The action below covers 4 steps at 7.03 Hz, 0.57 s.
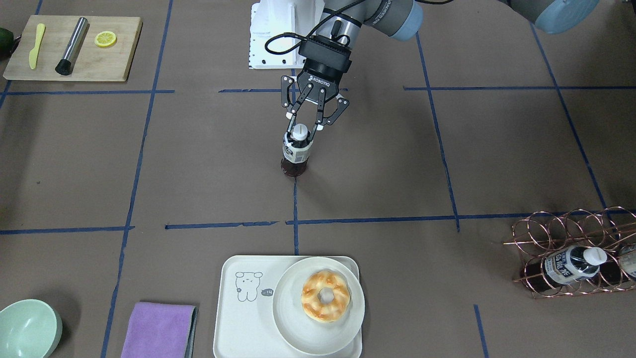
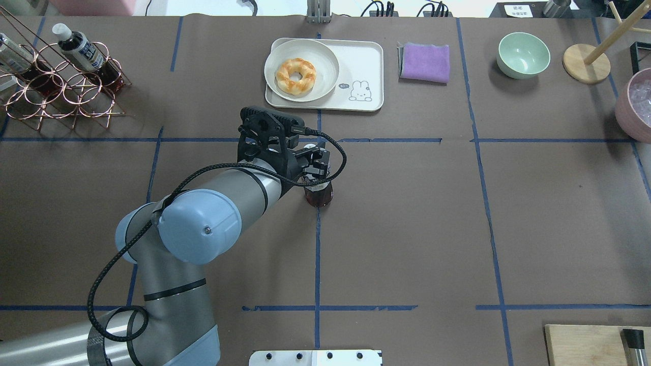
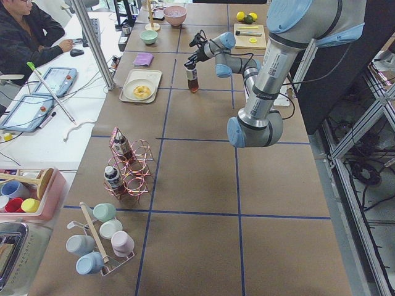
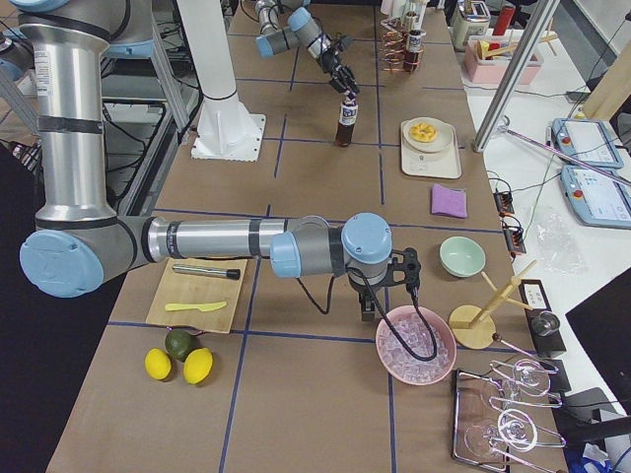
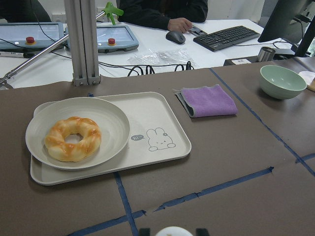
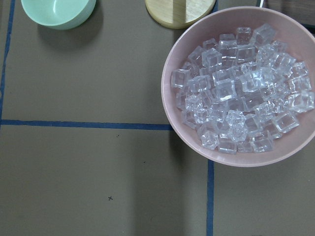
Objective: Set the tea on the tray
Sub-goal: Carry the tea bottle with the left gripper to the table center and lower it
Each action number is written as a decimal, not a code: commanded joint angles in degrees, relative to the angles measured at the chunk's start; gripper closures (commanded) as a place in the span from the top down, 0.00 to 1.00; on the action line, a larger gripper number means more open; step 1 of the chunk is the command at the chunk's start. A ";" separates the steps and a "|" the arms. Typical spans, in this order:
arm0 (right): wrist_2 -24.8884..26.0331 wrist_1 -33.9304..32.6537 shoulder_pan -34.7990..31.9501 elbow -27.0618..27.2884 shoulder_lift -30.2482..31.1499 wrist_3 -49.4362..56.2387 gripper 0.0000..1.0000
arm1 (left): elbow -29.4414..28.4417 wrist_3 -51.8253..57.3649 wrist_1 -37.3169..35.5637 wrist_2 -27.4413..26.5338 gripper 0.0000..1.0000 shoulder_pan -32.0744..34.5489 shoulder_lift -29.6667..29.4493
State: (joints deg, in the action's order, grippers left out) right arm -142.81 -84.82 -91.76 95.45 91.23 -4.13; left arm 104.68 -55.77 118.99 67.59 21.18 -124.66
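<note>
I see the brown paper-covered table with blue tape lines (image 2: 457, 229) spread across every view. The grey left arm with pale blue joints (image 2: 203, 223) reaches out to the middle of it. The right arm (image 4: 197, 239) is stretched low along the far end, and the right gripper (image 4: 369, 313) hangs just beside a pink bowl of clear ice cubes (image 6: 236, 160). That gripper's jaws are wide apart.

The cream-white rectangular plastic tray with a line-drawn rabbit (image 1: 233, 328) lies at the operators' edge. It carries a round cream plate (image 1: 290, 323) with a glazed doughnut (image 1: 310, 298) on it.

The small clear bottle of dark brown tea with a white-and-blue label (image 1: 296, 151) stands upright on the table, on a tape line and well apart from the tray. The left gripper (image 1: 303, 124) sits over it with its jaws spread, one on either side of the white screw cap (image 1: 299, 132).
</note>
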 commanded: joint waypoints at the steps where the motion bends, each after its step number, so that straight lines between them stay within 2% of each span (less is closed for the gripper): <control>1: -0.01 0.00 0.00 0.09 0.00 0.00 1.00 | 0.08 -0.22 -0.07 0.00 1.00 0.00 -0.05; 4: -0.10 0.09 0.00 0.44 -0.09 0.00 1.00 | 2.80 -0.83 0.02 0.18 1.00 0.26 -0.66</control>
State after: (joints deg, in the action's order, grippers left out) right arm -142.90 -84.75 -91.76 95.74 91.20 -4.13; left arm 106.45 -56.34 118.99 67.69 21.29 -124.92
